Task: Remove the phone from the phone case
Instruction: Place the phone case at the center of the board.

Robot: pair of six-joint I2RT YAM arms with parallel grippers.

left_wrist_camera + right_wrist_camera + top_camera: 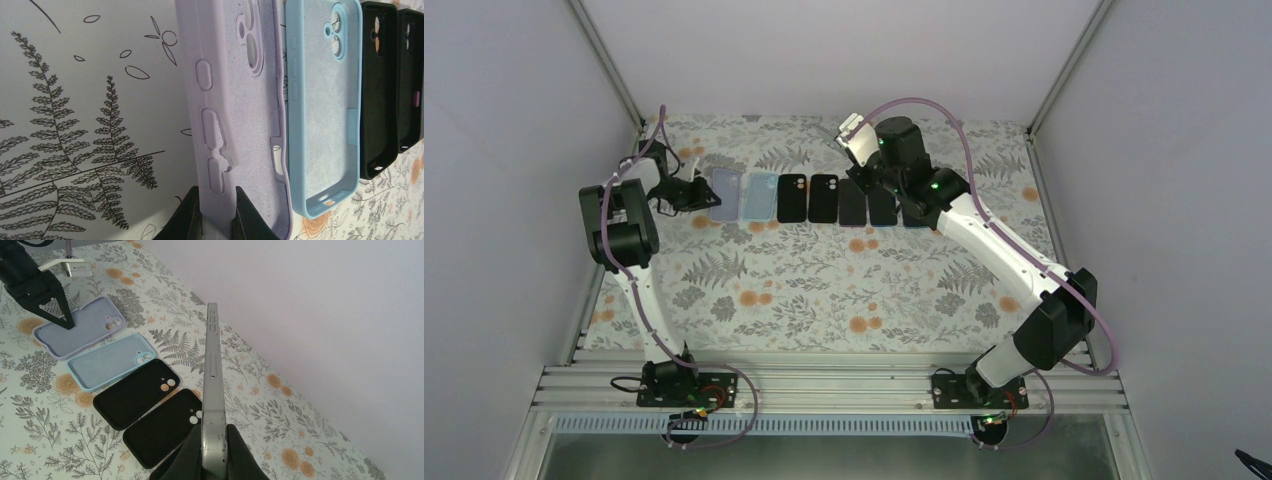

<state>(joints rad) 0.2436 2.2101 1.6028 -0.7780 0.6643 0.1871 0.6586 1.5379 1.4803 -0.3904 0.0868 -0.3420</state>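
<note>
Two white arms with black joints, mauve cables

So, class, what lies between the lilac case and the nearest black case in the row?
A single light blue case, empty; the right wrist view shows it clearly.

Left pincer and right pincer both clamped.

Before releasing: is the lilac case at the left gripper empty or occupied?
Empty. The lilac case shows bare lining and an open camera cutout; the right gripper holds the phone up, apart from it.
</note>
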